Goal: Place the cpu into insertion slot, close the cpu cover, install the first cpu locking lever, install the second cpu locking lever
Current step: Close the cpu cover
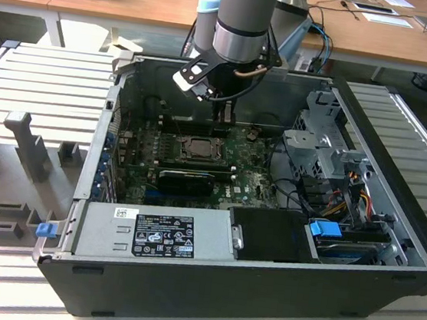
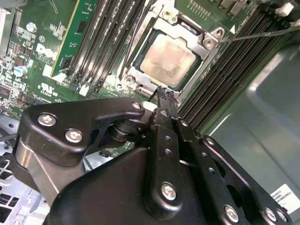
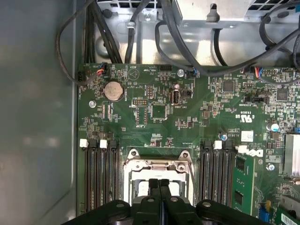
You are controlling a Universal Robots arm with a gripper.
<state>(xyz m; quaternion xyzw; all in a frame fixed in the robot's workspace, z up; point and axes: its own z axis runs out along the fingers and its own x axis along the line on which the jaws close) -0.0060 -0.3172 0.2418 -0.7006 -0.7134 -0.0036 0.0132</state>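
The cpu, a pale silver square, lies flat in its socket on the green motherboard. The cpu cover, a metal frame with a square opening, is down around it. A thin lever rod slants away from one socket corner. My gripper is shut with nothing between its black fingers. Its tips hover just above the socket's edge, close to the cover. In the first wrist view the gripper hides part of the cpu. The exterior view shows the gripper inside the open case, just behind the socket.
Black memory slots flank the socket on both sides, with a green memory module in one. A long black card, the grey power supply, a drive cage and black cables crowd the case.
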